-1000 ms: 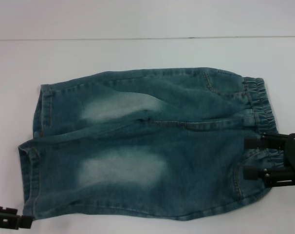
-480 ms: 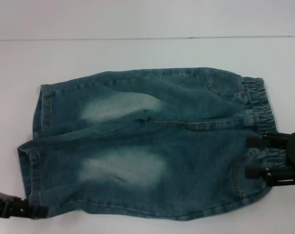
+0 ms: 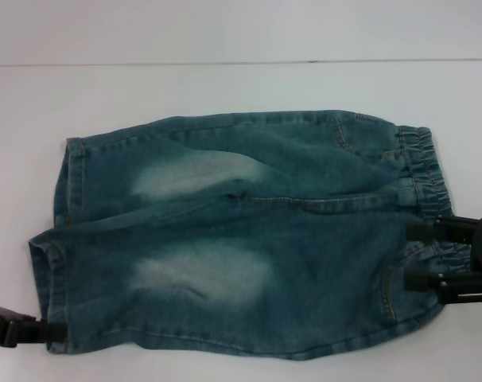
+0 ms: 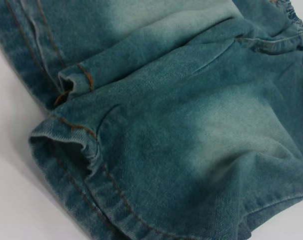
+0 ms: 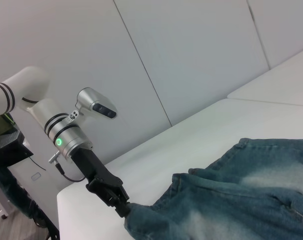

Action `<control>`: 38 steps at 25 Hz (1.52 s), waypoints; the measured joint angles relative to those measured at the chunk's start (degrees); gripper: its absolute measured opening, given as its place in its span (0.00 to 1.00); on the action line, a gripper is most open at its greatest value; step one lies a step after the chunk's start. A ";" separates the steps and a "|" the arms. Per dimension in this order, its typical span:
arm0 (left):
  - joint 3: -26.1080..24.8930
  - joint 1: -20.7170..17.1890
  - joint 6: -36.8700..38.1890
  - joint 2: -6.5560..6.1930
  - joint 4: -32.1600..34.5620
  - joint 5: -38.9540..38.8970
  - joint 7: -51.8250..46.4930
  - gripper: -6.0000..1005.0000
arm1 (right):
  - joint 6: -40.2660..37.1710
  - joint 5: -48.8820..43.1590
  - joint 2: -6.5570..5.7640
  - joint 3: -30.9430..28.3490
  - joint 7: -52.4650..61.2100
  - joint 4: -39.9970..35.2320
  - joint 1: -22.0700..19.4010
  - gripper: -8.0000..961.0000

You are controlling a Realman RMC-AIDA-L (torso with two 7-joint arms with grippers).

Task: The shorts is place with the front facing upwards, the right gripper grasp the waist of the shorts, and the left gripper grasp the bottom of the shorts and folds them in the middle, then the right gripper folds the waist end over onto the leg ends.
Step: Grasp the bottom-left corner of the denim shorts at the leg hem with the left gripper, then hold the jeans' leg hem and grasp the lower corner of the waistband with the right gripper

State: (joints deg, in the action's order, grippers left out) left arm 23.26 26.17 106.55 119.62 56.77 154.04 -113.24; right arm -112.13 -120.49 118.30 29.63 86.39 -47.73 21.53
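Note:
Blue denim shorts (image 3: 241, 239) lie flat on the white table, front up, with the elastic waist (image 3: 424, 167) at the right and the leg ends (image 3: 46, 270) at the left. My right gripper (image 3: 416, 255) is at the near end of the waist, open, its two black fingers spread above the waistband. My left gripper (image 3: 50, 332) touches the near leg's hem corner at the lower left. The right wrist view shows the left gripper (image 5: 122, 204) meeting the shorts (image 5: 241, 200) at that corner. In the left wrist view the hem (image 4: 86, 145) is puckered.
The white table (image 3: 225, 87) extends around the shorts, and its far edge meets a pale wall (image 3: 241, 32). The left arm (image 5: 66, 135) reaches in from beyond the table's end. Grey wall panels (image 5: 191, 50) stand behind it.
My left gripper came in from the lower left corner to the near leg's hem, then shifted slightly up and back. The right gripper edged a little to the right.

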 joint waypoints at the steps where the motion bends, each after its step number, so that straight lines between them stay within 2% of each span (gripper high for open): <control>1: 0.00 0.09 -0.01 0.00 0.01 0.00 -0.02 0.36 | 0.00 0.00 0.00 -0.02 0.00 0.01 0.00 0.97; 8: -0.34 0.83 0.12 0.01 -0.11 -0.08 -0.54 0.12 | -0.02 0.48 -0.21 -1.27 0.54 0.09 0.33 0.97; 11: -0.47 1.27 -0.15 0.06 0.10 -1.21 -1.66 0.05 | 0.62 0.54 -0.98 -4.53 3.18 -0.07 1.29 0.97; 12: -0.49 1.39 -0.11 -0.01 0.12 -1.84 -2.05 0.03 | 1.04 0.59 -1.53 -5.63 5.13 -0.26 1.82 0.97; 15: -0.55 1.71 0.19 -0.47 0.12 -3.85 -2.91 0.01 | 2.76 0.26 -4.38 -6.74 13.14 -0.51 3.66 0.97; 18: -1.22 2.15 0.26 -0.91 0.12 -5.82 -3.33 0.01 | 1.17 -3.66 -8.22 -3.79 17.76 -1.04 6.12 0.97; 20: -2.42 2.68 0.19 -1.14 0.12 -7.00 -3.37 0.01 | -0.90 -8.11 -9.80 -2.00 18.18 -2.97 7.76 0.97; 24: -3.87 2.85 -0.42 -1.34 0.22 -9.34 -3.16 0.01 | -1.24 -19.67 -9.77 1.13 18.12 -9.26 10.29 0.97; 29: -4.38 2.33 -1.35 -1.37 -0.18 -11.54 -2.47 0.01 | -1.07 -32.47 -9.07 3.79 18.15 -10.11 14.20 0.96; 38: -3.83 2.35 -1.22 -1.27 -0.45 -12.86 -1.81 0.01 | 1.55 -41.27 -7.68 9.36 20.65 -8.75 17.99 0.95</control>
State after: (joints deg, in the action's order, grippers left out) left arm 19.43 28.51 105.34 118.35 56.32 141.18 -115.04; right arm -110.57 -161.76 110.61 38.99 107.04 -56.48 39.52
